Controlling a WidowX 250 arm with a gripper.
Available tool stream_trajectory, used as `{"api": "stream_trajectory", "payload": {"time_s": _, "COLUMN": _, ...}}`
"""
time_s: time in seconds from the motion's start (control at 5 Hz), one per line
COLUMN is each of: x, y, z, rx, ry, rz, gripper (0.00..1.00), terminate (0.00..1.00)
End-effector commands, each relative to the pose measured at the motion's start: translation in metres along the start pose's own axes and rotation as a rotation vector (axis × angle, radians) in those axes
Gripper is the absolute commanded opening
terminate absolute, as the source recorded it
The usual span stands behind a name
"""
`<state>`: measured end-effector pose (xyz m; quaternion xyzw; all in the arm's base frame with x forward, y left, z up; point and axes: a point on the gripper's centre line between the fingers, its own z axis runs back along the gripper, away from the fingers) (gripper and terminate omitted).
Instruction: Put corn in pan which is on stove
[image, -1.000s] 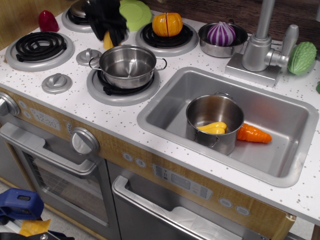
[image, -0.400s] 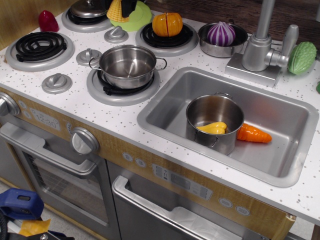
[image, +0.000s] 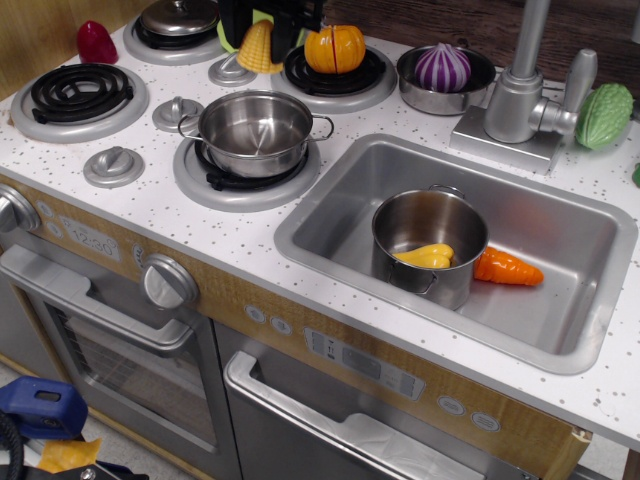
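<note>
Held clear of the stove (image: 150, 205) surface so it can travel over the rim, the corn (image: 259, 48) hangs in the black end effector (image: 268, 30) — apparently clamped, though the top edge crops it — with the empty pan (image: 256, 131) below and nearer the camera.

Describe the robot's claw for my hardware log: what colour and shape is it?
Only the lower part of the claw shows at the top edge: black, blocky, with dark fingers. No cables, markings or labels are visible; the arm above is out of frame.
</note>
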<state>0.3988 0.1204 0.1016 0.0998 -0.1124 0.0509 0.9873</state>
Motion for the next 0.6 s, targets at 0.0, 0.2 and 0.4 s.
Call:
{"api": "stream_trajectory", "payload": {"time_s": 0.0, "x": 0.0083, "y": 0.0096, "z": 0.0325, "rx": 0.017, "ry": -0.104, "rz": 0.014, "gripper": 1.00, "terminate": 0.00}}
{"api": "stream_trajectory", "payload": {"time_s": 0.2, "x": 0.0083, "y": 0.0096, "z": 0.0325, "rx": 0.017, "ry": -0.104, "rz": 0.014, "gripper": 1.00, "terminate": 0.00}}
{"api": "stream_trajectory", "payload": {"time_s": 0.4, "x": 0.0083, "y": 0.0096, "z": 0.0325, "rx": 0.017, "ry": -0.104, "rz": 0.014, "gripper": 1.00, "terminate": 1.00}}
